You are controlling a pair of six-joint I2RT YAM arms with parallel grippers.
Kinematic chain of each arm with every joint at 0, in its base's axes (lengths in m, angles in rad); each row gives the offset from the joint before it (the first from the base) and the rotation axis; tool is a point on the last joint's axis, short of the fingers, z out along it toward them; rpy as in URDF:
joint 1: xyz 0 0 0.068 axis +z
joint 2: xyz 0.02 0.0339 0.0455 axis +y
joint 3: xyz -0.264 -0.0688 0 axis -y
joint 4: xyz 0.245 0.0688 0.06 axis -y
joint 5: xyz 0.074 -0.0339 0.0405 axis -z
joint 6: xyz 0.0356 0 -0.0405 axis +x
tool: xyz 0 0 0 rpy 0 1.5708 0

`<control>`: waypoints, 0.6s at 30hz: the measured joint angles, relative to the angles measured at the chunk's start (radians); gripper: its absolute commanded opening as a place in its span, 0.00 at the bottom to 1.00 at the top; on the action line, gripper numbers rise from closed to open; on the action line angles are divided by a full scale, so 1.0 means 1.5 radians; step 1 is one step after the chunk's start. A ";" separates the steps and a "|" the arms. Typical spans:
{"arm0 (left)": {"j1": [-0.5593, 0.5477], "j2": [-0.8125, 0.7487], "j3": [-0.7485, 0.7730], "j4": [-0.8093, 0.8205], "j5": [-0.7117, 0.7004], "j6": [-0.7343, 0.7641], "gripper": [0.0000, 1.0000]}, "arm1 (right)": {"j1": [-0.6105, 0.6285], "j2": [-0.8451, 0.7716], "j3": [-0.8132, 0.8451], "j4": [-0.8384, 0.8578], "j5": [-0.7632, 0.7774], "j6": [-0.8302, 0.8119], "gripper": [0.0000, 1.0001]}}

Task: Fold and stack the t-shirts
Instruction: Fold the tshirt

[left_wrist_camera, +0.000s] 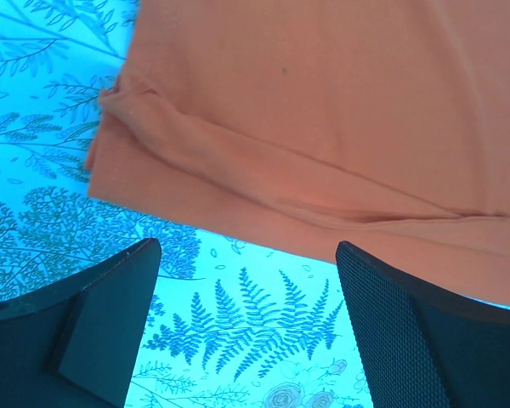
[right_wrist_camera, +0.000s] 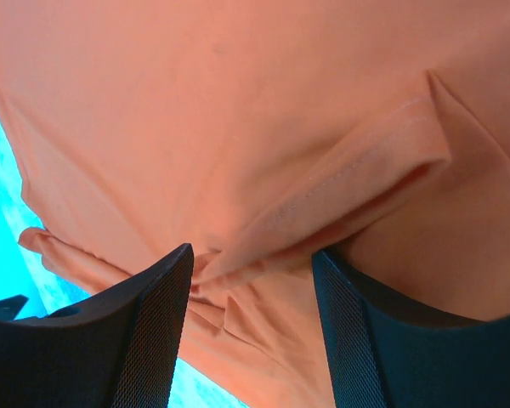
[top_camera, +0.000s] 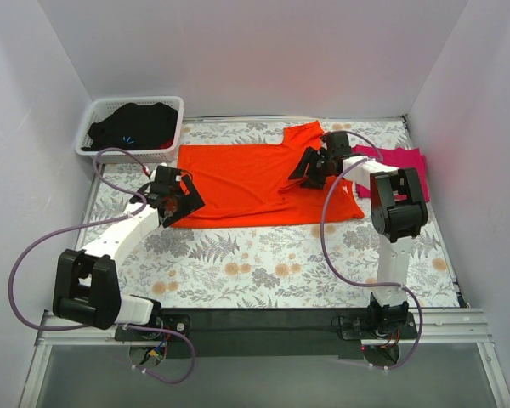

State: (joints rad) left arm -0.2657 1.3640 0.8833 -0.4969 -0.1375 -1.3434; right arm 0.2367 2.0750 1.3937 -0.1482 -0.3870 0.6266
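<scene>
The orange t-shirt [top_camera: 246, 183] lies spread on the floral table, partly folded, one sleeve sticking up at the far right. My left gripper [top_camera: 178, 200] is open and empty just off the shirt's near-left corner; in the left wrist view the shirt's edge [left_wrist_camera: 323, 136] lies beyond the gap between the fingers [left_wrist_camera: 391, 331]. My right gripper [top_camera: 313, 166] is open over the shirt's right side, its fingers [right_wrist_camera: 153, 314] astride a folded hem [right_wrist_camera: 340, 187]. The magenta-pink t-shirt [top_camera: 399, 161] lies folded at the far right, partly behind the right arm.
A white basket [top_camera: 93, 115] holding dark cloth stands at the far left corner. White walls close in the table on three sides. The floral tablecloth [top_camera: 263, 263] stretches in front of the orange shirt.
</scene>
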 measured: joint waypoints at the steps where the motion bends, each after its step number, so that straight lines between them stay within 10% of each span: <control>1: 0.006 -0.003 -0.006 0.001 0.001 0.002 0.78 | 0.002 0.010 0.009 0.000 -0.004 0.005 0.55; 18: 0.060 0.000 -0.023 0.000 -0.004 0.001 0.75 | 0.025 0.050 0.126 0.032 -0.077 -0.049 0.53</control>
State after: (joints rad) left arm -0.1761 1.3643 0.8482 -0.4973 -0.1429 -1.3426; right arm 0.2741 2.1502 1.5829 -0.1001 -0.5026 0.5537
